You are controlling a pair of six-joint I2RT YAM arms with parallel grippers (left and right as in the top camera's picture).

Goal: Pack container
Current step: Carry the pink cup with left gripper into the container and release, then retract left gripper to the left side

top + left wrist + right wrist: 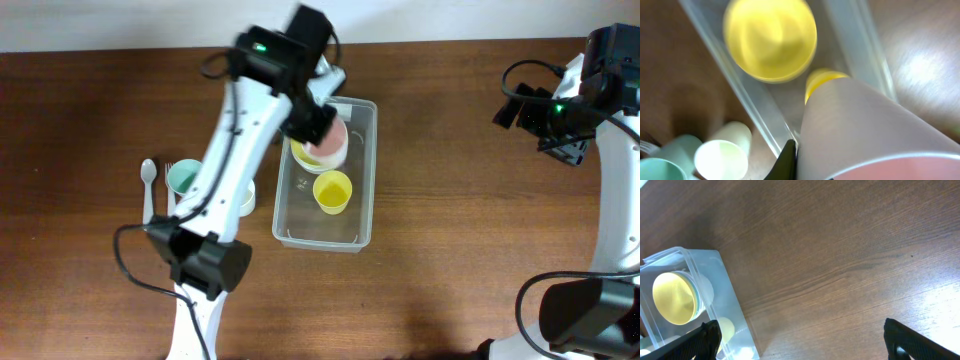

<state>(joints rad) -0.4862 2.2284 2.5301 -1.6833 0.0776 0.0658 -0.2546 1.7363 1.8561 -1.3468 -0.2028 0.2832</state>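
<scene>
Left gripper point(316, 126) is holding a pink cup point(331, 146) over the clear container point(318, 225) at the centre of the overhead frame.

The left gripper is clamping the cup at its rim, with one dark finger point(788, 161) pressing the pale outer wall low in the wrist view. The cup is hanging tilted above the container's upper end, over a yellow bowl point(298, 154) lying inside. A yellow cup point(332, 192) is standing mouth-up in the container's middle, and a small mark point(303, 183) beside it is too small to read. Left of the container, a pale green cup point(720, 158), a teal cup point(182, 178), a fork point(168, 170) and a white spoon point(148, 180) are sitting on the brown table point(450, 280). The right gripper point(799, 325), at the overhead frame's upper right, is hanging spread wide and gripping nothing.
</scene>
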